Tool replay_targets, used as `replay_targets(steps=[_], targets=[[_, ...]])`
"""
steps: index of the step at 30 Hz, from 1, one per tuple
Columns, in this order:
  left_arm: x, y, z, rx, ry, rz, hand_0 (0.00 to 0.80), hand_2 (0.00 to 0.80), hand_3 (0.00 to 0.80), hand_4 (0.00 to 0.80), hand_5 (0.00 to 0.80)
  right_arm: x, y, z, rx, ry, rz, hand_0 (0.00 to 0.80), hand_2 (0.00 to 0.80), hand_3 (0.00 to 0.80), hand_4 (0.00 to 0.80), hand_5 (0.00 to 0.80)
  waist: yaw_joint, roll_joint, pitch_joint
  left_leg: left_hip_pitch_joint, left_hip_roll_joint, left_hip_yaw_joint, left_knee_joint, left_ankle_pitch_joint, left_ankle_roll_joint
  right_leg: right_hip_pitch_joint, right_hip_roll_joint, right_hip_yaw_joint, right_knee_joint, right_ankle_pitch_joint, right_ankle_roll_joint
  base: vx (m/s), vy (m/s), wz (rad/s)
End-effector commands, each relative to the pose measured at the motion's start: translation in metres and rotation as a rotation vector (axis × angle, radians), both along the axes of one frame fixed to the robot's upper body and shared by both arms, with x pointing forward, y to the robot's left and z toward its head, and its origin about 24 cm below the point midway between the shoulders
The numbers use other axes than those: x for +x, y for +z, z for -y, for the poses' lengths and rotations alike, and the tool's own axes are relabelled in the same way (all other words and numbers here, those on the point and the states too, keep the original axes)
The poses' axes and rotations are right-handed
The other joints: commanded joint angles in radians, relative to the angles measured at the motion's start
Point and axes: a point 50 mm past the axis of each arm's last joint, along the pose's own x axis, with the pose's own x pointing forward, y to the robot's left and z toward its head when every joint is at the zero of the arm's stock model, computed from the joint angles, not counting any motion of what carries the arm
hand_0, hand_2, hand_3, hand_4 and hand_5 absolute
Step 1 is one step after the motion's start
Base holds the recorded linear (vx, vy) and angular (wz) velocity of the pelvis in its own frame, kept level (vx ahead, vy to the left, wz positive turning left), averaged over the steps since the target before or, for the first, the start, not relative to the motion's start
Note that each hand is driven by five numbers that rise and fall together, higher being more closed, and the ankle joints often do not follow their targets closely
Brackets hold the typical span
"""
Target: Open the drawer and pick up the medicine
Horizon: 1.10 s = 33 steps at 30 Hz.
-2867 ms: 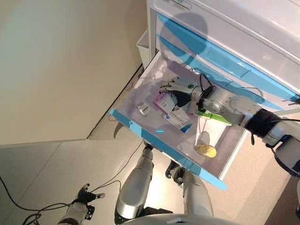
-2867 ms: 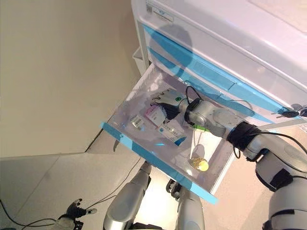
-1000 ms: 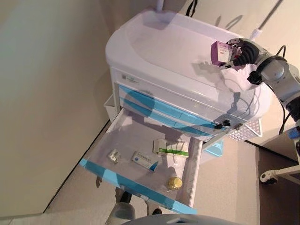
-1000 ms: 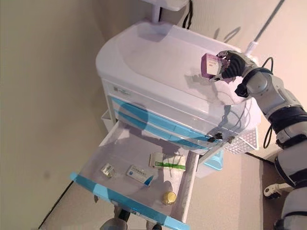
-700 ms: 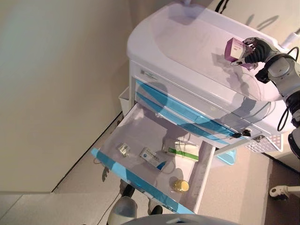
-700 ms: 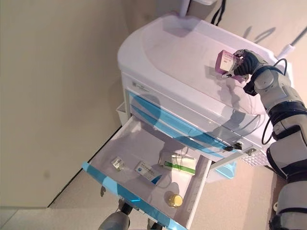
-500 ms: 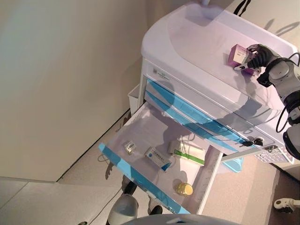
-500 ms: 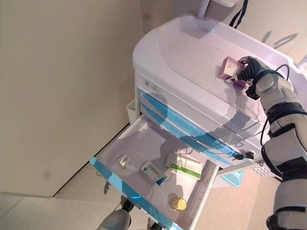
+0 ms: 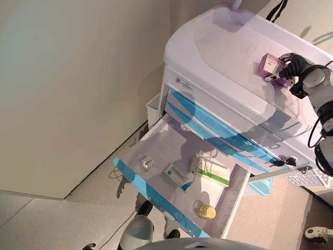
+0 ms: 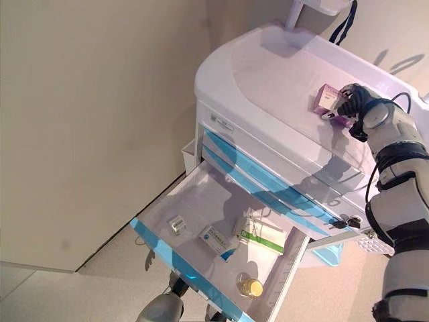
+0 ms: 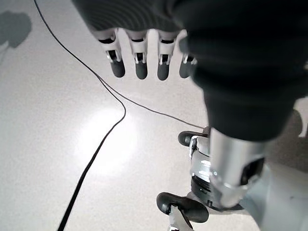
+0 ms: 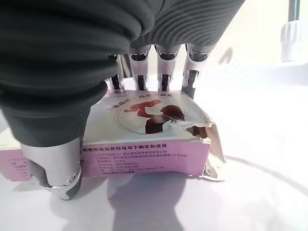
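Directly below my head camera stands a white medical cart point(image 9: 229, 47) with blue-fronted drawers. Its lowest drawer point(image 9: 171, 156) is pulled fully open. On the cart's top, near its right edge, my right hand point(image 10: 354, 100) has its fingers and thumb curled around the medicine box point(image 9: 270, 64), whose lower edge touches the cart top. The box is pink-purple card with a white face, a dark red figure printed inside a circle, and a torn flap at one corner; I leave the rows of small print unread. Inside the drawer lie a green-and-white carton point(image 9: 210, 171), a blue-and-white carton point(image 9: 177, 175), a small yellow jar point(image 9: 206, 211) and a tiny pack point(image 9: 148, 163). My left hand point(image 11: 144, 53) hangs over the floor, fingers straight, holding nothing.
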Motion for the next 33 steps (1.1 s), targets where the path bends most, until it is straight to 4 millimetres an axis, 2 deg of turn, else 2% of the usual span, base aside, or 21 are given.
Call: replay_targets(steps=[1, 4, 10, 13, 14, 15, 18, 23, 24, 25, 26, 28, 29, 33], targets=[[-0.001, 0.003, -0.008, 0.015, -0.009, -0.019, 0.0, 0.0, 0.0, 0.0, 0.0, 0.004, -0.024, -0.016, -0.082, 0.081, -0.127, 0.0, 0.0, 0.0, 0.0, 0.0, 0.007, 0.009, -0.021, 0.049, -0.023, 0.001, -0.005, -0.045, 0.022, -0.05, -0.044, -0.003, 0.142, 0.002, 0.067, 0.0, 0.0, 0.0], [0.0, 0.002, -0.006, 0.013, -0.003, -0.015, 0.0, 0.0, 0.0, 0.0, 0.0, 0.007, -0.024, -0.02, -0.066, 0.086, -0.091, 0.0, 0.0, 0.0, 0.0, 0.0, 0.002, 0.012, -0.023, 0.055, -0.022, 0.006, -0.006, -0.046, 0.022, -0.046, -0.043, 0.002, 0.139, 0.004, 0.067, 0.0, 0.0, 0.0], [-0.004, 0.001, -0.004, 0.013, 0.012, -0.021, 0.0, 0.0, 0.0, 0.0, 0.0, 0.009, -0.002, -0.025, -0.03, 0.089, 0.052, 0.0, 0.0, 0.0, 0.0, 0.0, -0.012, 0.014, -0.032, 0.067, -0.019, 0.018, -0.01, -0.05, 0.023, -0.038, -0.043, 0.014, 0.131, 0.01, 0.069, -0.013, 0.005, -0.02], [-0.008, 0.0, -0.003, 0.015, 0.017, -0.028, 0.0, 0.0, 0.0, 0.0, 0.0, 0.008, 0.008, -0.024, -0.028, 0.086, 0.105, 0.0, 0.0, 0.0, 0.0, 0.0, -0.021, 0.016, -0.037, 0.077, -0.015, 0.035, -0.009, -0.055, 0.026, -0.034, -0.043, 0.031, 0.129, 0.015, 0.071, -0.021, 0.014, -0.09], [-0.011, 0.0, -0.002, 0.012, 0.022, -0.033, 0.0, 0.0, 0.0, 0.0, 0.0, 0.008, 0.018, -0.026, -0.023, 0.093, 0.155, 0.0, 0.0, 0.0, 0.0, 0.0, -0.028, 0.018, -0.043, 0.083, -0.013, 0.049, -0.009, -0.058, 0.026, -0.031, -0.041, 0.044, 0.125, 0.019, 0.073, -0.025, 0.021, -0.22], [-0.011, 0.0, -0.002, 0.012, 0.022, -0.033, 0.0, 0.0, 0.0, 0.0, 0.0, 0.008, 0.018, -0.026, -0.023, 0.093, 0.155, 0.0, 0.0, 0.0, 0.0, 0.0, -0.027, 0.018, -0.042, 0.084, -0.012, 0.05, -0.009, -0.059, 0.026, -0.031, -0.041, 0.045, 0.124, 0.02, 0.073, -0.017, 0.03, -0.21], [-0.014, -0.003, 0.003, -0.002, 0.03, -0.028, 0.0, 0.0, 0.0, 0.0, 0.0, 0.003, 0.043, -0.031, 0.049, 0.158, 0.308, 0.0, 0.0, 0.0, 0.0, 0.0, -0.052, 0.026, -0.055, 0.102, -0.006, 0.085, -0.012, -0.066, 0.029, -0.026, -0.037, 0.078, 0.114, 0.029, 0.077, -0.025, 0.038, -0.26], [-0.016, -0.004, 0.007, -0.011, 0.036, -0.022, 0.0, 0.0, 0.0, 0.0, 0.0, -0.006, 0.056, -0.029, 0.115, 0.199, 0.41, 0.0, 0.0, 0.0, 0.0, 0.0, -0.073, 0.036, -0.07, 0.124, 0.001, 0.126, -0.014, -0.076, 0.031, -0.021, -0.033, 0.116, 0.106, 0.039, 0.082, -0.033, 0.046, -0.42], [-0.017, -0.005, 0.009, -0.016, 0.041, -0.018, 0.0, 0.0, 0.0, 0.0, 0.0, -0.01, 0.063, -0.03, 0.147, 0.228, 0.452, 0.0, 0.0, 0.0, 0.0, 0.0, -0.09, 0.043, -0.08, 0.135, 0.004, 0.145, -0.014, -0.08, 0.033, -0.017, -0.031, 0.136, 0.101, 0.044, 0.082, -0.014, 0.027, -0.39], [-0.017, -0.005, 0.009, -0.016, 0.041, -0.019, 0.0, 0.0, 0.0, 0.0, 0.0, -0.01, 0.063, -0.029, 0.147, 0.227, 0.452, 0.0, 0.0, 0.0, 0.0, 0.0, -0.089, 0.042, -0.08, 0.136, 0.005, 0.146, -0.014, -0.081, 0.033, -0.017, -0.031, 0.137, 0.101, 0.044, 0.082, -0.037, 0.054, -0.4], [-0.02, -0.006, 0.013, -0.03, 0.041, -0.021, 0.0, 0.0, 0.0, 0.0, 0.0, -0.014, 0.069, -0.037, 0.172, 0.298, 0.467, 0.0, 0.0, 0.0, 0.0, 0.0, -0.107, 0.05, -0.09, 0.147, 0.01, 0.172, -0.013, -0.086, 0.034, -0.017, -0.029, 0.164, 0.096, 0.049, 0.084, -0.023, 0.028, -0.36], [-0.022, -0.006, 0.015, -0.035, 0.042, -0.022, 0.0, 0.0, 0.0, 0.0, 0.0, -0.015, 0.067, -0.035, 0.182, 0.295, 0.466, 0.0, 0.0, 0.0, 0.0, 0.0, -0.111, 0.052, -0.094, 0.152, 0.012, 0.181, -0.013, -0.088, 0.035, -0.015, -0.028, 0.173, 0.091, 0.052, 0.084, -0.036, 0.032, -0.43], [-0.023, -0.008, 0.018, -0.049, 0.043, -0.025, 0.0, 0.0, 0.0, 0.0, 0.0, -0.019, 0.072, -0.037, 0.19, 0.333, 0.473, 0.0, 0.0, 0.0, 0.0, 0.0, -0.131, 0.058, -0.103, 0.162, 0.018, 0.208, -0.017, -0.091, 0.036, -0.016, -0.026, 0.2, 0.08, 0.062, 0.086, -0.043, 0.029, -0.42], [-0.025, -0.009, 0.022, -0.062, 0.042, -0.029, 0.0, 0.0, 0.0, 0.0, 0.0, -0.025, 0.073, -0.038, 0.227, 0.379, 0.478, 0.0, 0.0, 0.0, 0.0, 0.0, -0.149, 0.065, -0.113, 0.174, 0.026, 0.238, -0.024, -0.092, 0.035, -0.016, -0.022, 0.228, 0.067, 0.074, 0.086, -0.053, 0.016, -0.41]])
